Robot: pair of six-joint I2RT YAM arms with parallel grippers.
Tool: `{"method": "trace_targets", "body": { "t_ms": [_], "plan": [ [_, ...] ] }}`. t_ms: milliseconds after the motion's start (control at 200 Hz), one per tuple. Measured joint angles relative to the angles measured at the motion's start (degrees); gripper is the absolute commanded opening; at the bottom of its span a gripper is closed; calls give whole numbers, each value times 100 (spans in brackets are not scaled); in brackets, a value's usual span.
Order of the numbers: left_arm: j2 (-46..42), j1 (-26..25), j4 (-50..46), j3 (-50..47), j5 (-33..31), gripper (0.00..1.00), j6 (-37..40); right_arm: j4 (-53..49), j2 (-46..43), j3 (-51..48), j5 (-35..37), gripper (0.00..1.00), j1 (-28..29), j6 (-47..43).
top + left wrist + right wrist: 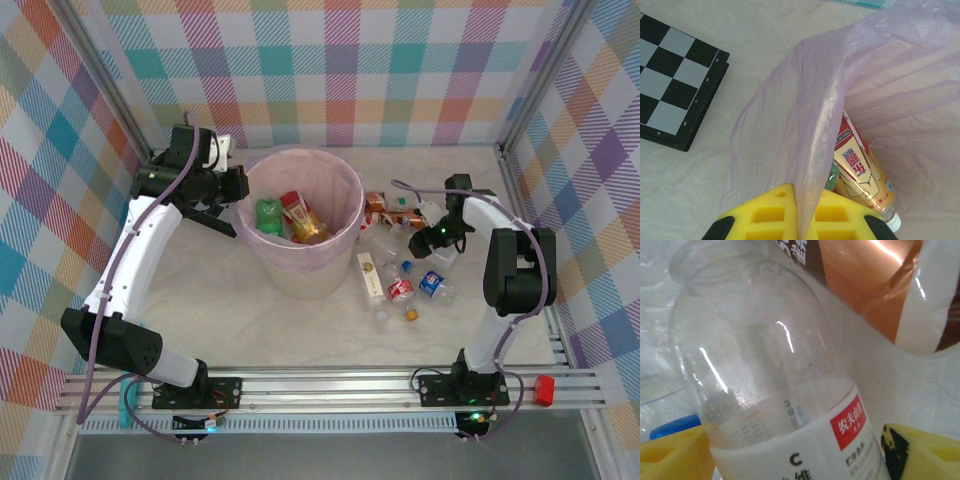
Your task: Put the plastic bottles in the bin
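Top external: bin (300, 225) holds green bottle (268, 215) and red-gold bottle (300, 218). Most plastic bottles (400, 275) lie outside it, beneath and around right gripper (440, 240). Left gripper (238, 185) at bin rim. Task judged early.
Left wrist: jaws pressed together, pinching bag liner (810, 130); red-gold bottle just beyond jaws, inside bin.
Right wrist: jaws spread; clear white-labelled bottle (765, 365) between them, slight gap at one finger. Grip judged not yet made.

Pale pink bin (300, 278), lilac bag (880, 75), green bottle (269, 217), black-and-white checkerboard (675, 85)
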Motion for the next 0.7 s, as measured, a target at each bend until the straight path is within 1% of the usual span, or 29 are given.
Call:
{"method": "trace_targets", "body": {
  "t_ms": [110, 350, 515, 580, 595, 635, 700],
  "plan": [
    [24, 0, -39, 31, -2, 0, 0, -111, -153, 0, -39, 73, 0, 48],
    [44, 0, -70, 63, -2, 0, -2, -730, -857, 334, -223, 72, 0, 116],
    [44, 0, -72, 63, -2, 0, -2, -1134, -1499, 577, -612, 71, 0, 293],
    [44, 2, -72, 63, -2, 0, -4, -1257, -1751, 763, -796, 68, 0, 415],
    [44, 0, -72, 63, -2, 0, -2, -1272, -1805, 811, -841, 66, 0, 452],
    [44, 0, -72, 63, -2, 0, -7, -1320, -1967, 968, -992, 64, 4, 544],
    [44, 0, -72, 63, -2, 0, -9, -1377, -2199, 1290, -1263, 62, 52, 741]
  ]
}}
